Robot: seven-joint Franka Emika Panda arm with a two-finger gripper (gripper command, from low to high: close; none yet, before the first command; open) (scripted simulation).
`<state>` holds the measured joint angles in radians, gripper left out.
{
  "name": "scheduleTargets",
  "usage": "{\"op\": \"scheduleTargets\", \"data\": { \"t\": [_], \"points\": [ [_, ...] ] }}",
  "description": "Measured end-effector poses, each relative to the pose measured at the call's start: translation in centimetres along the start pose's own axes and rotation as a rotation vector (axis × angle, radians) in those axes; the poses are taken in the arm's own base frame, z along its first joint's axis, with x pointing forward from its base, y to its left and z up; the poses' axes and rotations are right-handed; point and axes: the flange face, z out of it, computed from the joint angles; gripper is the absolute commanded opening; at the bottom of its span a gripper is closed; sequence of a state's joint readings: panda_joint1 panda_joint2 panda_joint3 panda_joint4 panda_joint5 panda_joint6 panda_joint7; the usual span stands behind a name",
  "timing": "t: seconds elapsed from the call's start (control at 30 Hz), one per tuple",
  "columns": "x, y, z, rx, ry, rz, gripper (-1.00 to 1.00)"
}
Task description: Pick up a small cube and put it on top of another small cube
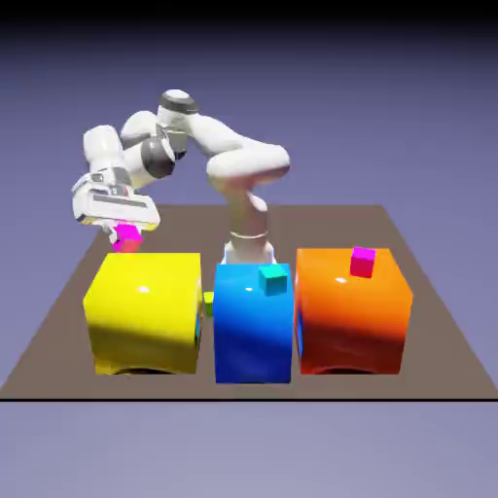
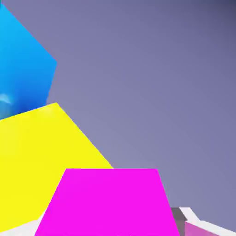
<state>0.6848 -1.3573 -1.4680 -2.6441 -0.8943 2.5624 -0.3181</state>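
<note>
A tiny magenta-pink cube (image 1: 126,236) sits between the fingers of my gripper (image 1: 124,233), just above the far top edge of the big yellow block (image 1: 144,311). In the hand view this cube (image 2: 108,203) fills the bottom middle and hides most of the fingers; a grey fingertip (image 2: 180,215) peeks out at its right. The other magenta-pink cube (image 1: 363,261) rests on top of the big orange block (image 1: 352,311), at the exterior view's right, far from the gripper.
A big blue block (image 1: 252,326) stands between the yellow and orange ones, with a tiny teal cube (image 1: 274,280) on its top. A small yellow-green piece (image 1: 207,303) shows in the gap between yellow and blue. The hand view shows the yellow block (image 2: 41,156) and the blue block (image 2: 23,64).
</note>
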Motion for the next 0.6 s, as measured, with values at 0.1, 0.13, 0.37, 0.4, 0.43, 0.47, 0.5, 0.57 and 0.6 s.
{"op": "scheduleTargets", "data": {
  "t": [0.1,0.13,0.37,0.4,0.43,0.47,0.5,0.57,0.6],
  "points": [
    [1.7,-4.3,3.7,0.096,0.032,-0.008,-1.0],
    [2.2,-5.9,4.8,0.129,0.041,-0.008,-1.0],
    [3.4,-17.1,10.8,0.361,0.076,0.019,-1.0],
    [3.3,-18.8,11.4,0.394,0.077,0.026,-1.0],
    [3.1,-20.4,11.9,0.427,0.077,0.034,-1.0],
    [2.9,-22.0,12.3,0.459,0.075,0.043,-1.0],
    [2.7,-23.6,12.7,0.491,0.073,0.053,-1.0],
    [2.0,-26.7,13.3,0.553,0.065,0.074,-1.0],
    [1.6,-28.3,13.5,0.584,0.06,0.086,-1.0]
  ]
}}
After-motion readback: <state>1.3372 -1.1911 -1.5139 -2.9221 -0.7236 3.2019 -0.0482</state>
